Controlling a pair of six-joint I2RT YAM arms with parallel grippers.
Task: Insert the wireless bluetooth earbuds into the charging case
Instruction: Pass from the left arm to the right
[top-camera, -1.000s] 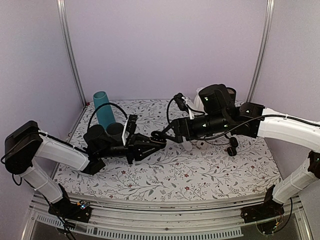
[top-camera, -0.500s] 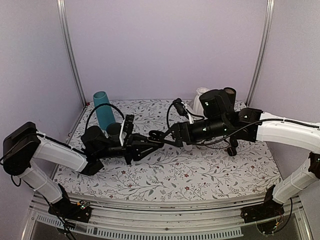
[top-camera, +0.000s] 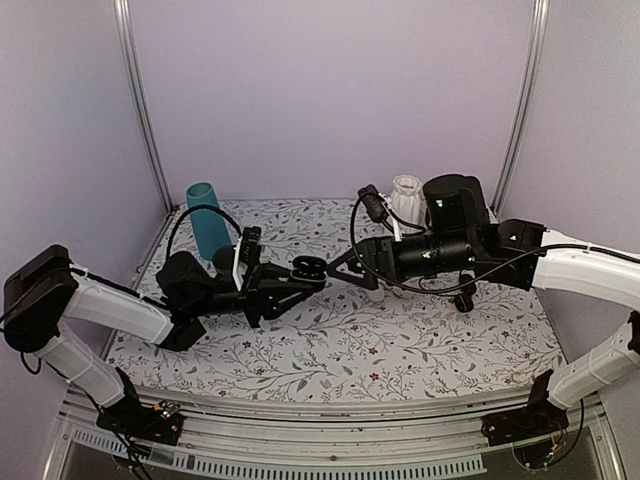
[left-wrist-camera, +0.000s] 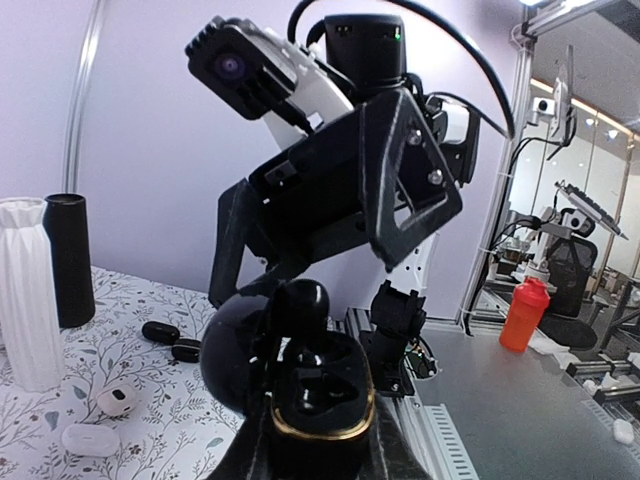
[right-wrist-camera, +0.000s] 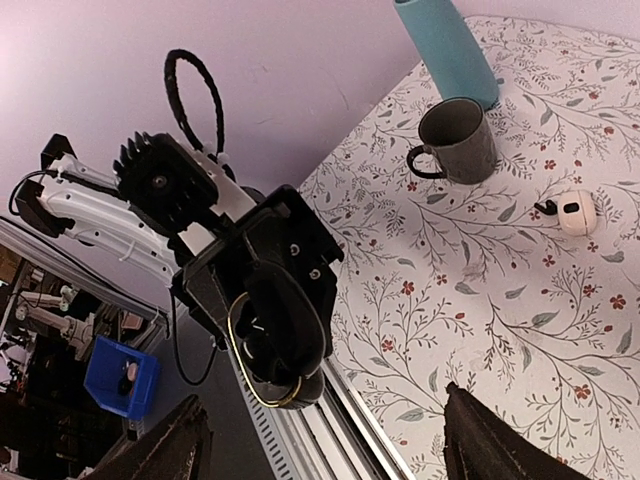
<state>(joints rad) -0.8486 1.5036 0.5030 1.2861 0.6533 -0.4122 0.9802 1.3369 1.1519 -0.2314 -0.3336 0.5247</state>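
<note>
The charging case (left-wrist-camera: 318, 398) is glossy black with a gold rim, and its lid (left-wrist-camera: 232, 352) hangs open to the left. My left gripper (left-wrist-camera: 315, 445) is shut on it and holds it above the table (top-camera: 330, 350). A rounded black earbud (left-wrist-camera: 301, 301) stands proud of the case's far socket; the second one I cannot make out. My right gripper (left-wrist-camera: 320, 230) is open and empty, just beyond the case. From above, the case (top-camera: 308, 268) sits a short gap left of the right gripper (top-camera: 338, 268). The right wrist view shows the case (right-wrist-camera: 270, 335) between wide fingertips (right-wrist-camera: 185, 445).
A teal cup (top-camera: 203, 218) and grey mug (right-wrist-camera: 458, 140) stand at the back left. A white ribbed vase (top-camera: 406, 198) and black cylinder (left-wrist-camera: 68, 258) stand back right. Two small black pieces (top-camera: 465, 295), a white earbud (left-wrist-camera: 118, 400) and white case (left-wrist-camera: 90, 438) lie nearby.
My right gripper rose slightly and turned a little beside the case, still open. The left gripper lifted the case slightly.
</note>
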